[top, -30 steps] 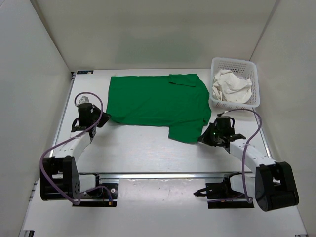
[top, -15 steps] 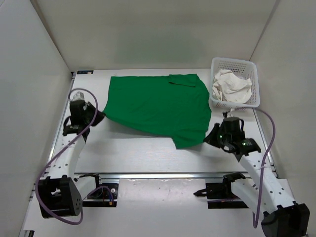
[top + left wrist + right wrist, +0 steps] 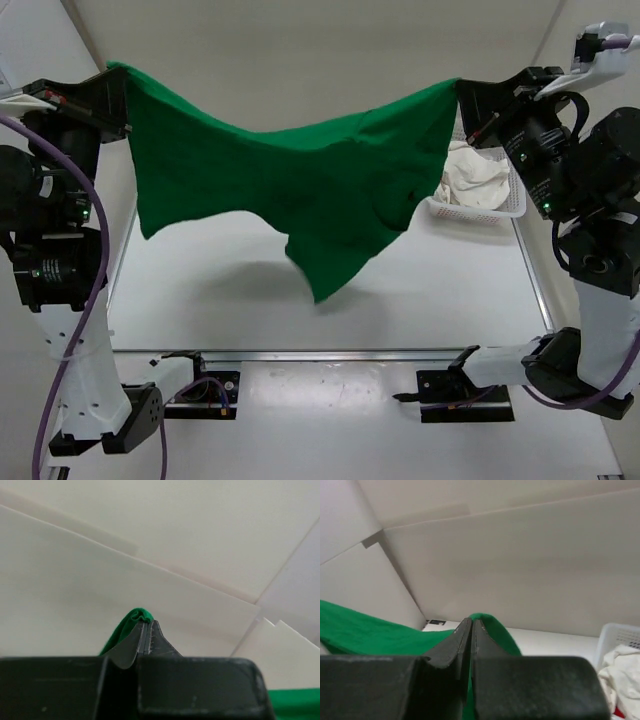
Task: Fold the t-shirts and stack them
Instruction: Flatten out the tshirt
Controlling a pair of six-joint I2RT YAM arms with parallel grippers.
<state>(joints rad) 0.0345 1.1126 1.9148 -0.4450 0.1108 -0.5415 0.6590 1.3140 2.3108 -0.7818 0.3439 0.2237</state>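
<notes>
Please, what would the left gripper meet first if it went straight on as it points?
Beyond the green shirt it pinches, the left gripper would likely meet the wall; depth is unclear.

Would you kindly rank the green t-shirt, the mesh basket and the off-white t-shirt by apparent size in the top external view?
1. green t-shirt, held up nearer the camera, which enlarges it
2. basket, partly hidden
3. off-white t-shirt, bunched inside the basket
</notes>
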